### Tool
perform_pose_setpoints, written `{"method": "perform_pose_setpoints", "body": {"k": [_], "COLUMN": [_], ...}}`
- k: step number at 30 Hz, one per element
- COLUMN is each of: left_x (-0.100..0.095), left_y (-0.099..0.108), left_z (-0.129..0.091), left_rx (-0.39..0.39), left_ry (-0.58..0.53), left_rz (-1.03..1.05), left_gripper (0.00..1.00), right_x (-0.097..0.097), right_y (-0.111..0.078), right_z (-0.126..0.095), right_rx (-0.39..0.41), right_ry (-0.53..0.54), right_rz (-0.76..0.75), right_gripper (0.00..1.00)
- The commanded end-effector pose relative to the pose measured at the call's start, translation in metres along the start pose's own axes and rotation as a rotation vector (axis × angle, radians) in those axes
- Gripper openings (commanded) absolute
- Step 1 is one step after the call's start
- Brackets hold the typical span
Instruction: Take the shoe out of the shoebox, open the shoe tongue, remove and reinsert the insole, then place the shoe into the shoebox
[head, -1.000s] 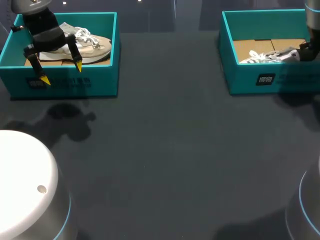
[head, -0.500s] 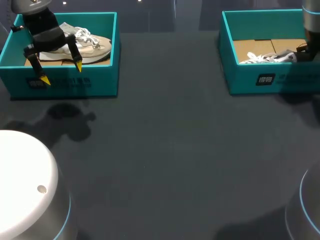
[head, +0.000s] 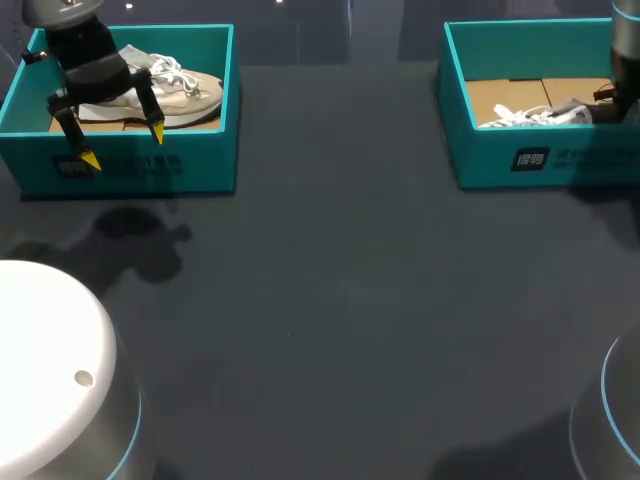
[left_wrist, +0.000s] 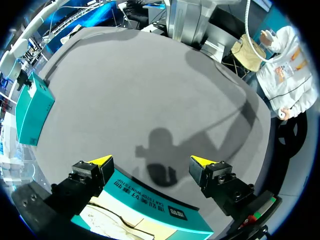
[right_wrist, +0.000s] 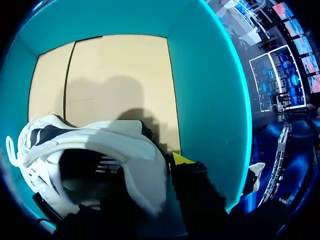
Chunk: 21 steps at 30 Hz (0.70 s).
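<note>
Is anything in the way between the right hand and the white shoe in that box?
Nothing visible. The right hand is down inside the teal shoebox, right at the heel collar of the white shoe, and no other object shows between them.

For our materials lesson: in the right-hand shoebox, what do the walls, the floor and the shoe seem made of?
Box walls: likely coated card, smooth and evenly teal.
Box floor: bare cardboard, matt tan, with flap seams showing.
Shoe: white with a padded collar and laces; synthetic leather or textile, cannot tell which.
</note>
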<state>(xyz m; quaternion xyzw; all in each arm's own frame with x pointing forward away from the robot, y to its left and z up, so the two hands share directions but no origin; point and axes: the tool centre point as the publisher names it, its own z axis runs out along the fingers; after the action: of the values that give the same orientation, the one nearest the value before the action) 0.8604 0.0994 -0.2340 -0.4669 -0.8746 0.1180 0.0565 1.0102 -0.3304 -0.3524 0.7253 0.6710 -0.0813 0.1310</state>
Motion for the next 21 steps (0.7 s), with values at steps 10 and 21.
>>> {"method": "perform_pose_setpoints", "body": {"k": [10,21], "left_x": [0.0000,0.0000], "left_y": [0.0003,0.0003], "left_z": [-0.0005,-0.0005], "left_rx": [-0.001,-0.001], "left_ry": [0.002,0.002], "left_rz": [0.001,0.001], "left_gripper": [1.00,1.00], "right_x": [-0.0022,0.0013], "right_y": [0.0011,-0.0006], "right_z": [-0.0100,-0.0109], "right_rx": [0.011,0.032], "right_ry": [0.017,0.053], "right_rz": [-0.007,-0.020], "right_gripper": [0.48,0.87]}}
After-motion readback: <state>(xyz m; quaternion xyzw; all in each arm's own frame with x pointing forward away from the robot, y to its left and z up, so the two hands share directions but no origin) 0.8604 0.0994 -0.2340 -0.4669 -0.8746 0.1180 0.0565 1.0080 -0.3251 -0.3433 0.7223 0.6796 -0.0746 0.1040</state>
